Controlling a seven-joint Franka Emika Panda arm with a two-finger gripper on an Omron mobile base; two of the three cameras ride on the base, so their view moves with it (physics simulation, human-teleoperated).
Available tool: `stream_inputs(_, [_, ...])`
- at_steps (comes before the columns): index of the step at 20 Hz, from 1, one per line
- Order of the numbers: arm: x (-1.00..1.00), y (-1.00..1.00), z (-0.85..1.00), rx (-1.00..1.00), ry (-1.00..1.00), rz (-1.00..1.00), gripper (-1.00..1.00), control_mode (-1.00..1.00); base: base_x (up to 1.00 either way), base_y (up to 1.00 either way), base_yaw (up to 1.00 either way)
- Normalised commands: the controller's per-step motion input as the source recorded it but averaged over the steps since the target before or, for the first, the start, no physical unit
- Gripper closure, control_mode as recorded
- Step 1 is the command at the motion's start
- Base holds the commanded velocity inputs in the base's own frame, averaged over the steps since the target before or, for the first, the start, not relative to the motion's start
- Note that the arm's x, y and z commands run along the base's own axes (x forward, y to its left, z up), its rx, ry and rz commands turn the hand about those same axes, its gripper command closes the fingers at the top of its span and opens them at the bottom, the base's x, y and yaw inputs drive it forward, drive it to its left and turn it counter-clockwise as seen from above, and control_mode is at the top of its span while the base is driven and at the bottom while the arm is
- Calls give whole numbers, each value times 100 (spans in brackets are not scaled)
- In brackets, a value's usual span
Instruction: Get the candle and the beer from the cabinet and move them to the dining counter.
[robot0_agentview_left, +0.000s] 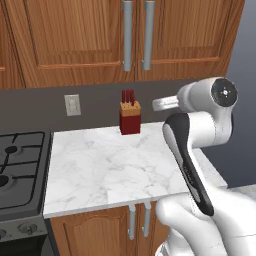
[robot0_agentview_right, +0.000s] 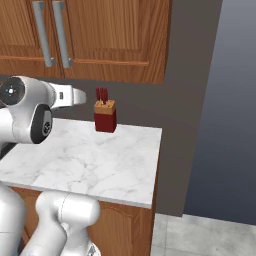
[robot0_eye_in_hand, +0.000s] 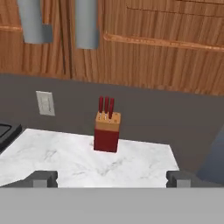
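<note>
From the left base view, you have the cabinet (robot0_agentview_left: 75, 40) straight ahead and above the arm, doors shut, its two long silver handles (robot0_agentview_left: 136, 35) running vertically side by side at the seam. The candle and beer must be behind those doors, so I can't tell you where they stand. The arm is folded, its forearm pointing forward over the marble tabletop (robot0_agentview_left: 100, 165), well below the handles.

From the right base view, the same handles (robot0_agentview_right: 52, 32) sit up and slightly left of the wrist. The red knife block (robot0_agentview_right: 105, 116) stands just beyond the hand, near the back wall; ignore it.

In the hand view, your end effector (robot0_eye_in_hand: 111, 178) has its fingertips (robot0_eye_in_hand: 43, 178) spread wide apart with nothing between them. It looks level across the tabletop at the knife block, and the handles (robot0_eye_in_hand: 61, 22) hang at the upper left. I'd judge you need to raise the hand and align the fingers across a vertical bar.
</note>
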Motion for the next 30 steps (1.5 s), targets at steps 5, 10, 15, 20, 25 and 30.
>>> stream_inputs(5, [9,42,57,2,-30,0,-100,-100,0,0,0])
stream_inputs(10, [14,30,50,3,-25,0,-100,-100,0,0,0])
stream_inputs(15, [18,15,53,1,-22,0,-100,-100,0,0,0])
stream_inputs(20, [29,1,53,0,-18,0,-100,-100,0,0,0])
stream_inputs(25, [37,0,38,0,-12,-1,-100,-100,0,0,0])
stream_inputs(30, [31,0,9,0,-2,-3,-100,-100,0,0,0])
